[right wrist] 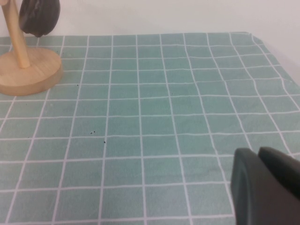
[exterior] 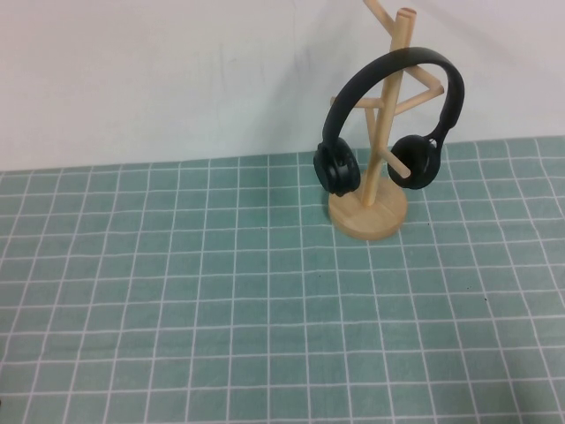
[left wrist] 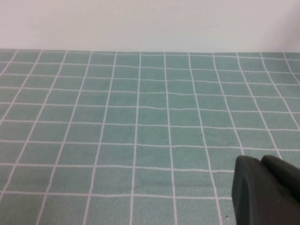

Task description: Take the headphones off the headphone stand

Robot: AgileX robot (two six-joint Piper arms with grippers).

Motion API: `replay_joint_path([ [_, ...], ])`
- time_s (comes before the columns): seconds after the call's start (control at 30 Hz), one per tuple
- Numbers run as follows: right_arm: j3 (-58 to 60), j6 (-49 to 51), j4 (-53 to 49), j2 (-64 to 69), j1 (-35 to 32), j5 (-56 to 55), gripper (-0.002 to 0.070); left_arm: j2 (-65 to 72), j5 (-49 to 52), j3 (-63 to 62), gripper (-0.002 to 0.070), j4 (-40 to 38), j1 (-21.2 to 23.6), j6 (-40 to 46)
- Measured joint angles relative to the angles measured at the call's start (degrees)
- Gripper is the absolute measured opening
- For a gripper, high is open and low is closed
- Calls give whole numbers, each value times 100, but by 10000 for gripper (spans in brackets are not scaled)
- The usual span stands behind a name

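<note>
Opening step, nothing grasped yet. Headphones hanging on the headphone stand, headband arched over the upper pegs, one ear cup either side of the pole, both clear of the round base. Stand placed near the far edge of the tabletop, right of centre, close against the pale wall.

Left gripper out of the high view; only a dark finger part visible in the left wrist view, low over bare checked cloth. Clenched or released: cannot tell. Right gripper likewise visible only as a dark part in the right wrist view, facing the stand base and one ear cup from well apart. State: cannot tell.

Next move, as judged: approach by the nearer right arm, grasp on the headband, then lift upward and toward the near edge to clear the peg tips.

Open room: wide bare cloth across the near and left portions. Tight room behind the stand, wall close. Right edge of the cloth near the stand side. Risk of tipping the stand if a peg snags the band.
</note>
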Motion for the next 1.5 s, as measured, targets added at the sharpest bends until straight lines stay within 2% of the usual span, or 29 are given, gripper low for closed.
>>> replay_joint_path([
  [1.13, 0, 0, 85, 0, 0, -48, -8, 0, 0, 0, -4, 0, 0, 0],
  [1.33, 0, 0, 1312, 0, 0, -627, -8, 0, 0, 0, -4, 0, 0, 0],
  [1.5, 0, 0, 3434, 0, 0, -1119, -8, 0, 0, 0, -4, 0, 0, 0],
])
